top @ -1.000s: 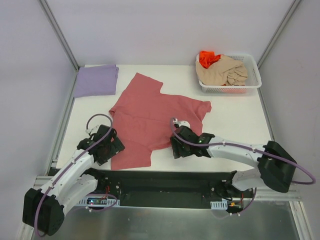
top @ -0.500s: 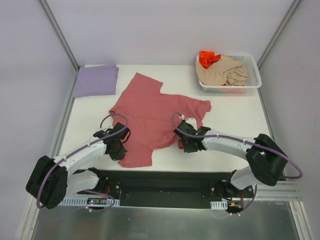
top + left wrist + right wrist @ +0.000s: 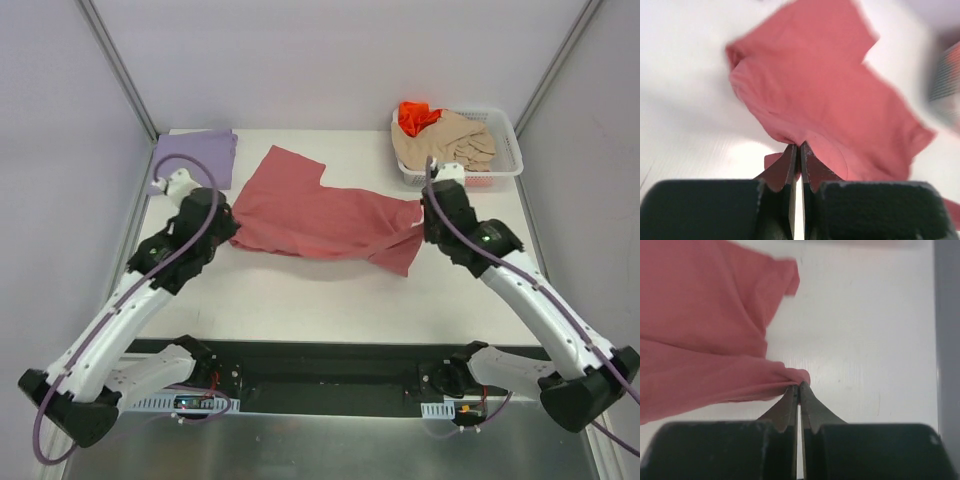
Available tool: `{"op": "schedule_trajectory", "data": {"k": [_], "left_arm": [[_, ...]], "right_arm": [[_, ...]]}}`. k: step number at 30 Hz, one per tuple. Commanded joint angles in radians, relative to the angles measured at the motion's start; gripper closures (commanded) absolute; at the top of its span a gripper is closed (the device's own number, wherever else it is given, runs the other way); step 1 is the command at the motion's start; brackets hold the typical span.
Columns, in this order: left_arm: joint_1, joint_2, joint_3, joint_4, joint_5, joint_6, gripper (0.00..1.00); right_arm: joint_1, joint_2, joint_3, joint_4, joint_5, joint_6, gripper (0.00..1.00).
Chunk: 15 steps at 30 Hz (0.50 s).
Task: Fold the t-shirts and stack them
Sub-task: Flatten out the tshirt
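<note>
White tabletop [image 3: 300, 290] in a pale-walled cell is carrying a rose-red t-shirt [image 3: 320, 215], which is sagging just left of the mesh basket [image 3: 510, 140] between two pinches. The left gripper [image 3: 800, 150] is clamping shut on the cloth edge farthest from the basket, and the right gripper [image 3: 799, 389] is clamping shut on the bunched corner nearest it. Light and limp, the fabric is wrinkling freely, so corners and hems are looking like the surest holds. A folded lavender t-shirt [image 3: 192, 160] is lying well left of the basket; a beige tee [image 3: 450, 145] and an orange tee [image 3: 415, 115] are waiting inside.
</note>
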Motion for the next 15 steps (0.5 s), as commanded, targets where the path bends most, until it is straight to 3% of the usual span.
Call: {"op": "schedule_trajectory", "data": {"k": [1, 9, 15], "left_arm": [[0.010, -0.110, 0.190, 0.001, -0.150, 0.142, 1.00], [0.010, -0.187, 0.581, 0.121, 0.058, 0.375, 1.00], [0.010, -0.064, 0.909, 0.135, 0.272, 0.509, 1.00]], "right_arm": [[-0.012, -0.114, 0.215, -0.024, 0.010, -0.206, 1.00], [-0.011, -0.194, 0.654, -0.092, -0.401, -0.292, 1.00], [-0.011, -0.096, 1.060, -0.185, -0.557, -0.328, 1.00]]}}
